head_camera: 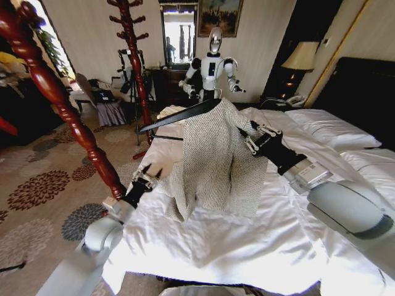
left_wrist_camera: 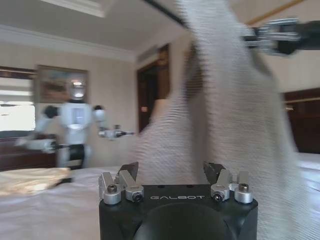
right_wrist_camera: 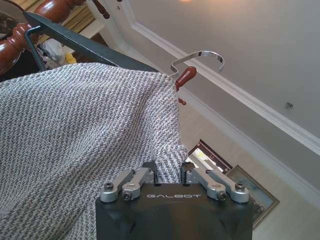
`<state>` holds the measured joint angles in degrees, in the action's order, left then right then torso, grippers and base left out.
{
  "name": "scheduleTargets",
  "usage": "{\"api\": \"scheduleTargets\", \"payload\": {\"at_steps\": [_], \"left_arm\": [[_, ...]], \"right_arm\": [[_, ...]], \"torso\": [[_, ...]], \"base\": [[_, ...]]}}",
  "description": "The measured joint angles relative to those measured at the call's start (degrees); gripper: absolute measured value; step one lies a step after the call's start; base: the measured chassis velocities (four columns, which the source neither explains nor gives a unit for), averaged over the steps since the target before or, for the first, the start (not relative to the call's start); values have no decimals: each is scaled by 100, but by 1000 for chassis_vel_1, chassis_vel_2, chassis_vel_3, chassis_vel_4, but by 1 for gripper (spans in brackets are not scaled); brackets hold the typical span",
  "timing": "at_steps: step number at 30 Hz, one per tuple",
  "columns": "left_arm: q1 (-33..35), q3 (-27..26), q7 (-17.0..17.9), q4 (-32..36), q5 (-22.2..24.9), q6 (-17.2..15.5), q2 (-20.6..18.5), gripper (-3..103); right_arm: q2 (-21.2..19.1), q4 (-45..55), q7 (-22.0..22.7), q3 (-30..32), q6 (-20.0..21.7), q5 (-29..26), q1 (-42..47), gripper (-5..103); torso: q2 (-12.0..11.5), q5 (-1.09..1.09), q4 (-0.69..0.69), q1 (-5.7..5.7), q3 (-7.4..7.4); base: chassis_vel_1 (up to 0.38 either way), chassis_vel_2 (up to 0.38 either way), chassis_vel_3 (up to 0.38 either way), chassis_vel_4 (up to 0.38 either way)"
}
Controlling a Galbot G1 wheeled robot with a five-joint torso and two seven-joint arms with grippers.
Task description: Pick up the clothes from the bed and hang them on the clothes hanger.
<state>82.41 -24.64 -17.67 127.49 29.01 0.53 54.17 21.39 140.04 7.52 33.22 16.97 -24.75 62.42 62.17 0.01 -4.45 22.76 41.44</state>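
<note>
Now the right gripper [right_wrist_camera: 169,172] pinches the jacket [head_camera: 213,160] on the hanger [head_camera: 179,115]; left gripper [left_wrist_camera: 172,179] open nearby; fabric prob. soft, limp, so grab near shoulder.

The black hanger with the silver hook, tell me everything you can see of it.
The slim black shoulder-shaped hanger is held up over the white bed, tilted, its left end bare and sticking out. Its thin silver wire hook curves free at the top. The grey herringbone jacket drapes over its other shoulder, where the right gripper pinches the fabric edge.
</note>
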Motion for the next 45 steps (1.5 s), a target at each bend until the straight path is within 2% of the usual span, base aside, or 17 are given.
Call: {"api": "scheduleTargets", "payload": {"at_steps": [1,2,3,5,7,8,11,13,14,16,24,27,29,34,39,44,45], "left_arm": [[0,0,0,0,0,0,0,74],[112,63,-252,45,-219,37,-55,84],[158,129,-350,23,-383,66,-83,84],[171,341,-356,-158,-689,79,-92,94],[156,426,-314,-242,-779,78,-80,94],[91,690,-95,-479,-1043,34,-15,99],[-60,1187,339,-856,-1602,-85,165,100],[-96,1286,438,-925,-1701,-118,207,100],[-196,1518,714,-1081,-1906,-208,326,100],[-296,1664,991,-1214,-2061,-275,446,100],[-454,1779,1416,-1477,-2418,-292,750,103],[-467,1760,1531,-1538,-2483,-225,871,93],[-466,1742,1554,-1546,-2488,-200,892,93],[-407,1538,1577,-1429,-2309,-137,898,66],[-401,1366,1561,-1336,-2103,-138,837,56],[-423,1105,1493,-1188,-1644,-168,747,28],[-423,1105,1493,-1188,-1644,-168,747,28]], "right_arm": [[0,0,0,0,0,0,0,23],[-15,13,6,6,0,-30,-13,23],[-23,17,9,6,1,-52,-23,23],[-29,15,12,6,3,-86,-46,23],[-29,13,12,6,3,-95,-55,23],[-29,9,13,2,3,-123,-67,23],[-36,18,17,-16,5,-171,-85,23],[-40,19,17,-19,5,-176,-89,23],[-56,22,18,-29,5,-195,-104,23],[-75,22,19,-32,5,-209,-112,23],[-73,13,22,-65,4,-215,-105,23],[-59,9,21,-81,4,-211,-88,23],[-59,9,22,-82,4,-211,-83,23],[-68,3,21,-82,4,-207,-71,23],[-73,-22,21,-81,3,-202,-77,23],[-73,-58,17,-84,1,-179,-90,23],[-73,-58,17,-84,1,-179,-90,23]], "torso": [[0,0,0,0,0],[0,1,-1,-1,-1],[0,1,-1,-1,-1],[0,0,-1,-1,0],[0,-1,-1,0,0],[0,0,-2,0,0],[0,-1,-2,0,0],[0,-1,-2,0,0],[0,-1,-2,0,0],[0,0,-2,0,0],[0,0,-2,0,0],[-1,0,-2,1,0],[0,0,-2,1,0],[0,0,-1,1,0],[0,-1,-1,1,0],[0,-1,-1,1,0],[0,-1,-1,1,0]], "base": [[0,0,0,0],[0,0,0,0],[0,0,0,0],[0,0,0,0],[0,0,0,0],[0,0,0,0],[0,0,0,0],[0,0,0,0],[0,0,0,0],[0,0,0,0],[0,0,0,0],[0,0,0,0],[0,0,0,0],[0,0,0,0],[0,0,0,0],[0,0,0,0],[0,0,0,0]]}}
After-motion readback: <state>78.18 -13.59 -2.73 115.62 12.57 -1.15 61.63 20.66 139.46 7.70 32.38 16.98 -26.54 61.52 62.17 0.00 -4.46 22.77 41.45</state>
